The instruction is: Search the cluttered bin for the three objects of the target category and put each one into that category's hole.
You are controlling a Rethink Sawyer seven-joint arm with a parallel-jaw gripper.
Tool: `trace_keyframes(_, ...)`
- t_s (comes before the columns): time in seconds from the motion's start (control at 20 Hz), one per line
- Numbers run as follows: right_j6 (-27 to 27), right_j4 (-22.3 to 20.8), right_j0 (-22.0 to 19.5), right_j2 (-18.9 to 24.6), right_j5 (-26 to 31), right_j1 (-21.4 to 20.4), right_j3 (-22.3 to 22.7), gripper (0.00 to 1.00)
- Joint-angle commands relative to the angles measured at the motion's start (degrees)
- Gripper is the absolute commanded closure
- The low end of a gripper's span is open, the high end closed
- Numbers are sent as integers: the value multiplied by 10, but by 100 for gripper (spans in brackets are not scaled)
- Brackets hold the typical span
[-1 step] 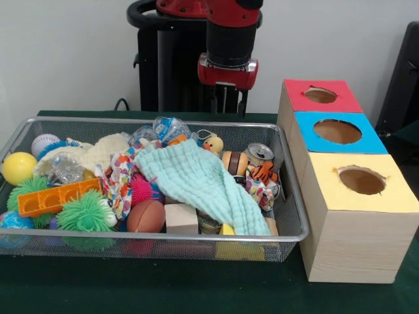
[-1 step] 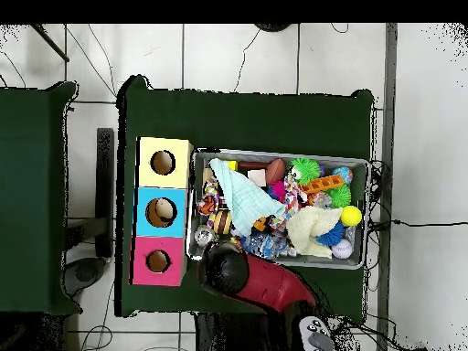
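Nearest sits one wooden box (image 1: 350, 216) with three round holes, topped yellow (image 1: 362, 180), blue (image 1: 337, 131) and red (image 1: 320, 95). Beside it, one wire-mesh bin (image 1: 293, 216) is heaped with toys under a mint cloth (image 1: 200, 180): two green spiky balls (image 1: 85, 214), one brown football (image 1: 146, 216), one yellow ball (image 1: 18, 167). Above the bin's far rim, the gripper (image 1: 228, 103) holds nothing I can make out; whether its fingers are apart is unclear.

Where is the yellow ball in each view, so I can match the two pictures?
Front view: the yellow ball lies at the bin's left end, against the mesh wall.
Overhead view: the same ball lies at the bin's right end, midway along that wall.
Shared landmark: the white baseball sits right beside it, on the robot's side, at the end away from the coloured boxes.
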Motion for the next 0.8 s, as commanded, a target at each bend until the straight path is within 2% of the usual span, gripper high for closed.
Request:
trace_keyframes(0.05,74,-11,-18,14,-23,4,-62,0)
trace_keyframes(0.3,80,-21,-22,14,-90,17,-78,0)
trace_keyframes(0.8,84,-12,-17,10,-124,44,-86,0)
